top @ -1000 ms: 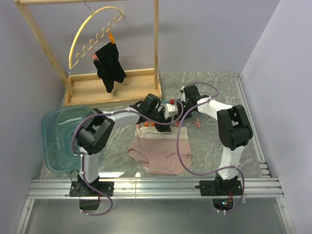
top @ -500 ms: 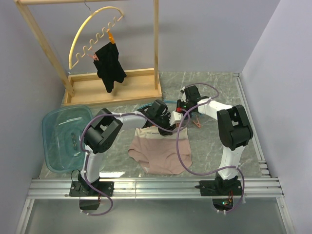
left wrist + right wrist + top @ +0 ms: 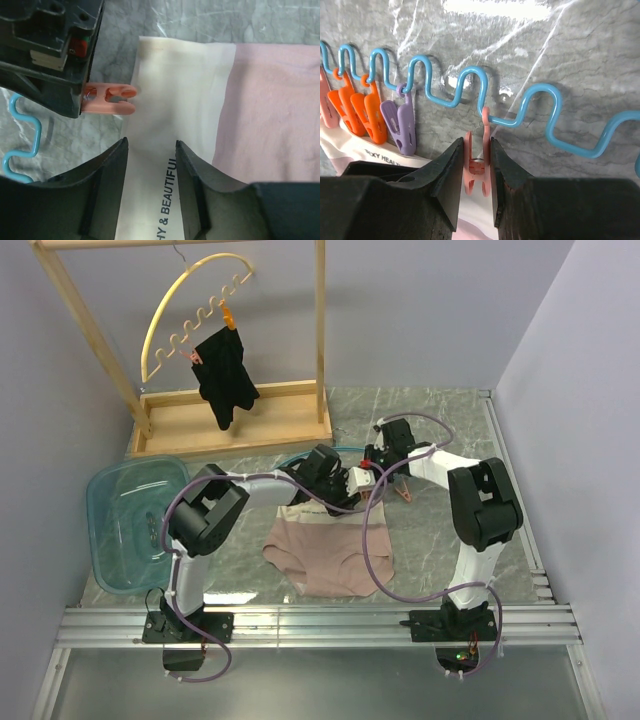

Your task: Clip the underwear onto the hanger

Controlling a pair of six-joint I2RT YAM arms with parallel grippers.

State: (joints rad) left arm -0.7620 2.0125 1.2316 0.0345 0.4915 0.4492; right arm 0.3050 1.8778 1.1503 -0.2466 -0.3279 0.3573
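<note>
The pink-beige underwear (image 3: 330, 552) lies flat on the marble table, its cream waistband (image 3: 175, 85) towards the back. The light-blue wavy hanger (image 3: 545, 95) lies on the table just behind the waistband. My right gripper (image 3: 476, 145) is shut on a pink clip (image 3: 479, 167) that hangs from the hanger wire, squeezing its handles. In the left wrist view that clip's (image 3: 111, 98) mouth gapes at the waistband's edge. My left gripper (image 3: 150, 145) stands open right over the waistband, its jaws either side of the printed text.
Two orange clips (image 3: 360, 107) and a purple clip (image 3: 400, 124) hang on the same wire. At the back left stands a wooden rack (image 3: 235, 425) with a yellow hanger (image 3: 190, 290) and a black garment (image 3: 225, 375). A teal basin (image 3: 110, 490) sits at the left.
My left gripper has come down a little over the waistband, close beside the right gripper. The right gripper has kept its hold on the pink clip.
</note>
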